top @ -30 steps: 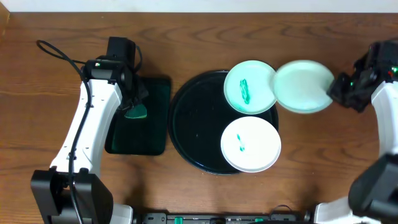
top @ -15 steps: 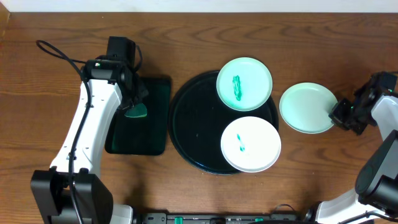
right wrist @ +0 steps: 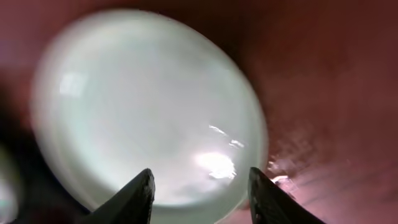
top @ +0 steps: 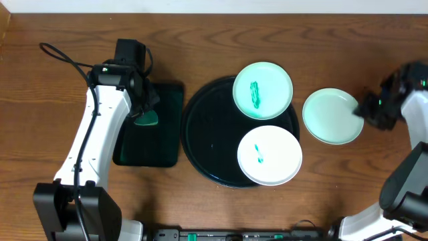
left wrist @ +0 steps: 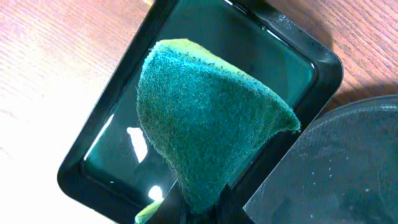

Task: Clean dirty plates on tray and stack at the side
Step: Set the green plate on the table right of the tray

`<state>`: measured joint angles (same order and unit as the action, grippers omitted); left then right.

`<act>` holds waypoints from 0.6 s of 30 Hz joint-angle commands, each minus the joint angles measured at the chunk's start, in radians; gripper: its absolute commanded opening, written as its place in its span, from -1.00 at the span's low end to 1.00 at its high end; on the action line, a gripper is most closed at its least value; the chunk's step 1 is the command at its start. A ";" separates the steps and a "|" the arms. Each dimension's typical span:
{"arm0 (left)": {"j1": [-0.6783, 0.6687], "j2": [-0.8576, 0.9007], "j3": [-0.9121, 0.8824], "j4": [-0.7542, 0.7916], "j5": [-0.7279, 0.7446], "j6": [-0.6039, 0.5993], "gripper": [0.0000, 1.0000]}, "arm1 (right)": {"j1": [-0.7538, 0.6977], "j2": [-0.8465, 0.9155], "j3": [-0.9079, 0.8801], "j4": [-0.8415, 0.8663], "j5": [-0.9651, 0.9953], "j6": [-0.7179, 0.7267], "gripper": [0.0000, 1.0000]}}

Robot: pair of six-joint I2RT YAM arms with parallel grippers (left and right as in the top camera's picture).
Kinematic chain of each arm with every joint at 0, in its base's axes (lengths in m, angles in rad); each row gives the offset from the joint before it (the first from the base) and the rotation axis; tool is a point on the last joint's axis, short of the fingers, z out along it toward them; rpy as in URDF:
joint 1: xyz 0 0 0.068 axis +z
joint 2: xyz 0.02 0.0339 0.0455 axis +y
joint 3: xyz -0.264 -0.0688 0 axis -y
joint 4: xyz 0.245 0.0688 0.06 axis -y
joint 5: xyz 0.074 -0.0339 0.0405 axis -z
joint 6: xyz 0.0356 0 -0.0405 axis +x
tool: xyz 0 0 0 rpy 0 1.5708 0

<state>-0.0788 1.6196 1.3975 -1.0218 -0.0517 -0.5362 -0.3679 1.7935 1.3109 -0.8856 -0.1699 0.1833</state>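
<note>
Two smeared plates are sitting on the round black tray (top: 207,127): a teal-streaked plate (top: 263,90) overhanging its far rim and a second marked plate (top: 269,154) at its near-right edge. A clean plate (top: 333,116) is lying on the wooden table (top: 334,40) just right of the tray. The R gripper (right wrist: 200,180), fingers spread, is at that plate's outer edge. Left of the tray, the L gripper (left wrist: 198,208) is pinching a green sponge (left wrist: 205,124) over a rect. black tray (left wrist: 87,165).

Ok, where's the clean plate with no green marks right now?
In the overhead view, the clean plate sits on the wooden table just right of the round tray, off its rim, with the right tool at its outer edge.
</note>
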 commanded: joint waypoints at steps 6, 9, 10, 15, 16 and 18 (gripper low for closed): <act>0.004 0.001 -0.006 0.010 -0.009 0.069 -0.86 | 0.373 0.028 0.260 0.010 0.083 -0.142 0.10; 0.004 0.001 -0.006 0.017 -0.009 0.084 -0.86 | 0.467 0.094 0.316 0.033 0.114 -0.185 0.15; 0.004 0.001 -0.006 0.020 -0.009 0.088 -0.85 | 0.486 0.119 0.334 0.033 0.118 -0.199 0.14; 0.004 0.001 -0.006 0.033 -0.009 0.087 -0.85 | 0.518 0.239 0.381 0.029 0.146 -0.226 -0.06; 0.004 0.001 -0.006 0.033 -0.009 0.087 -0.85 | 0.516 0.251 0.381 0.028 0.147 -0.227 -0.10; 0.004 0.001 -0.006 0.032 -0.009 0.087 -0.86 | 0.510 0.285 0.381 0.016 0.146 -0.234 -0.12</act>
<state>-0.0788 1.6196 1.3972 -0.9890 -0.0517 -0.4664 0.1555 2.0468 1.6749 -0.8585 -0.0536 -0.0154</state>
